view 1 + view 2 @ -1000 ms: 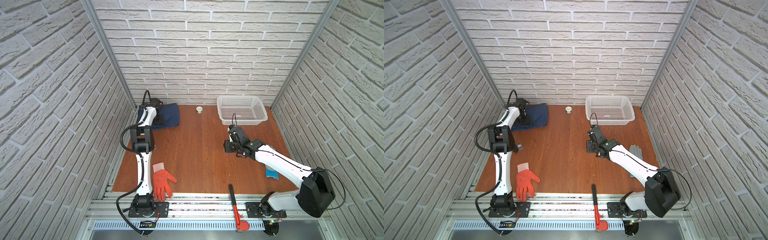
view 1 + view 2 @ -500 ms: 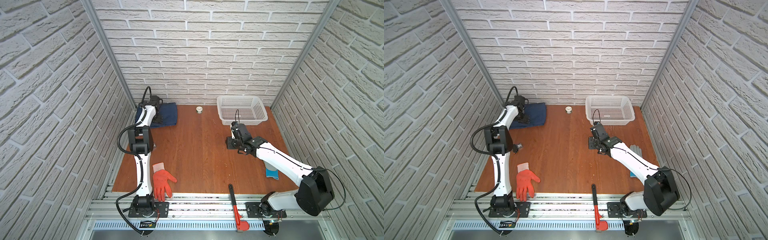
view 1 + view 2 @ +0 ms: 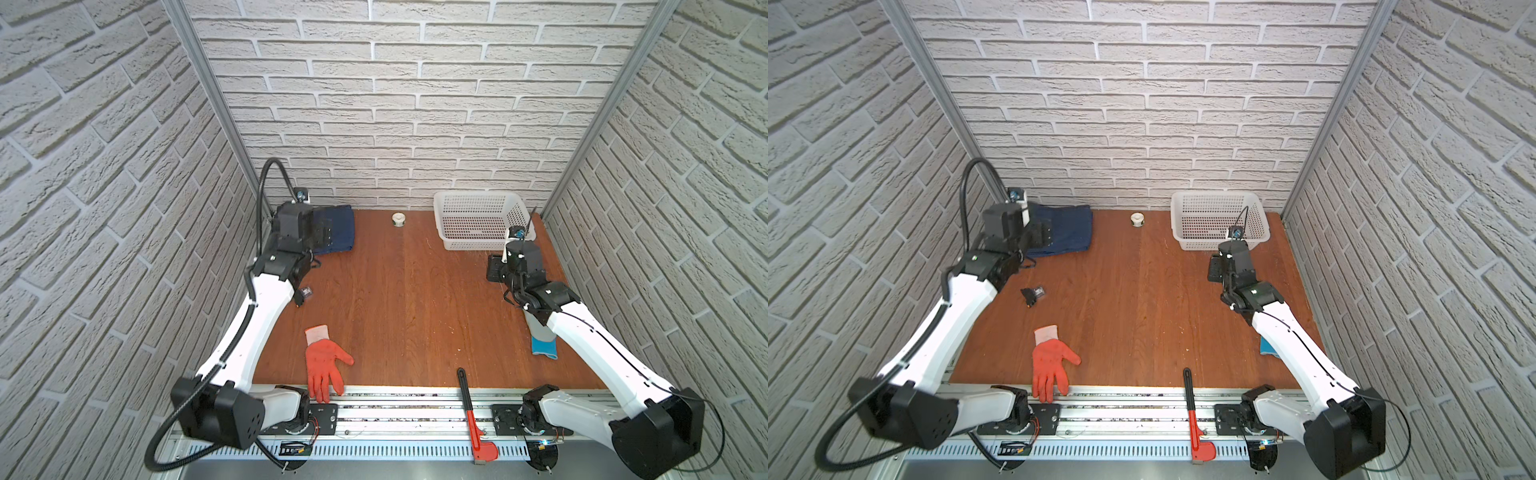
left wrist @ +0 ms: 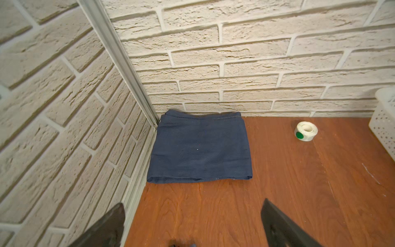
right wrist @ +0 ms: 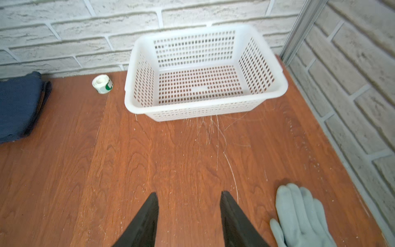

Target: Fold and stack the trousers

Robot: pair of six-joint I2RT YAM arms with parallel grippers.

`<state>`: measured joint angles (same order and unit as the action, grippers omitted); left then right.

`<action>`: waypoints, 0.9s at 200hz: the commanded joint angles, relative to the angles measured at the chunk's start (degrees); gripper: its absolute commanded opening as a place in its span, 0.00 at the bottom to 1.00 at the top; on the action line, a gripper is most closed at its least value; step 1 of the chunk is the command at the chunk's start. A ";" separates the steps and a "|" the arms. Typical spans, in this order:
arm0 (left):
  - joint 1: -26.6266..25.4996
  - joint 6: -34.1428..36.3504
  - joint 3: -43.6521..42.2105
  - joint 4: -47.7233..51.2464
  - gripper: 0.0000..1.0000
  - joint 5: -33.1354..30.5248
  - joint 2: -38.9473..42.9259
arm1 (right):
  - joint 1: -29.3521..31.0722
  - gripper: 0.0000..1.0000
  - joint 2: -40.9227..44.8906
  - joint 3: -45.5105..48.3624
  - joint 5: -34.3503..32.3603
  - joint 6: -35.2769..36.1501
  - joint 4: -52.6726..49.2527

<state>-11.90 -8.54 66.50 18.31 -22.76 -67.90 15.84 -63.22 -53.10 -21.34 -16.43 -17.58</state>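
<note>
One pair of folded trousers [image 4: 199,149] lies flat in the far left corner of the tabletop [image 3: 395,299], against both walls. We see the left gripper [image 4: 192,203] facing them from the near side, jaws spread wide and holding nothing. The right gripper [image 5: 188,193] hovers over bare wood near the right edge, jaws partly apart and empty, facing the white basket [image 5: 203,104] (a grey glove [image 5: 299,213] lies just beside it). An orange glove [image 3: 324,365] overhangs the near edge.
</note>
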 commanded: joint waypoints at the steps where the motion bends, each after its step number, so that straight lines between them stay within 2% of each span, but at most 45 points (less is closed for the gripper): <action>1: 0.86 -3.73 -13.64 -12.14 0.98 -1.58 7.85 | -0.62 0.51 2.46 6.16 -6.70 6.96 12.55; 19: 3.30 -8.65 -24.68 -15.07 0.98 -5.64 15.53 | -0.81 0.52 2.75 11.32 -9.23 10.56 19.23; 36: 6.31 -13.26 -34.01 -17.98 0.98 -6.84 22.37 | -1.14 0.53 2.47 15.91 -11.31 13.24 24.58; 65: 7.51 -15.63 -48.60 -26.92 0.98 -11.91 32.65 | -2.42 0.55 -0.07 22.26 -12.72 17.91 33.87; 88: 7.51 -16.05 -55.24 -31.41 0.97 -16.21 35.68 | -4.06 0.56 -2.73 26.35 -13.15 16.99 39.17; 104: 7.51 -15.40 -56.94 -33.89 0.97 -17.31 33.89 | -5.39 0.56 -5.91 28.52 -12.24 15.09 43.31; 124: 7.59 -13.61 -57.14 -37.97 0.97 -17.45 27.89 | -6.03 0.56 -11.19 29.09 -8.77 12.77 48.03; 152: 8.22 -8.73 -58.59 -50.21 0.98 -16.88 17.18 | -6.45 0.55 -16.35 27.40 -5.08 14.06 51.77; 164: 9.21 -7.39 -58.92 -55.53 0.98 -16.08 12.40 | -6.47 0.54 -19.34 28.45 -3.09 16.17 57.53; 174: 9.65 -5.87 -57.81 -56.69 0.98 -14.23 9.87 | -6.77 0.53 -18.49 27.60 -1.87 15.20 54.09; 180: 9.91 -4.81 -57.46 -58.52 0.98 -13.17 8.04 | -7.24 0.53 -18.47 28.16 -0.36 15.35 55.34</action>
<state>-3.27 -18.13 8.69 -26.44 -37.89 -55.07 9.56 -81.87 -24.51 -26.70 -1.45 31.00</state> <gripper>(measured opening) 0.978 0.536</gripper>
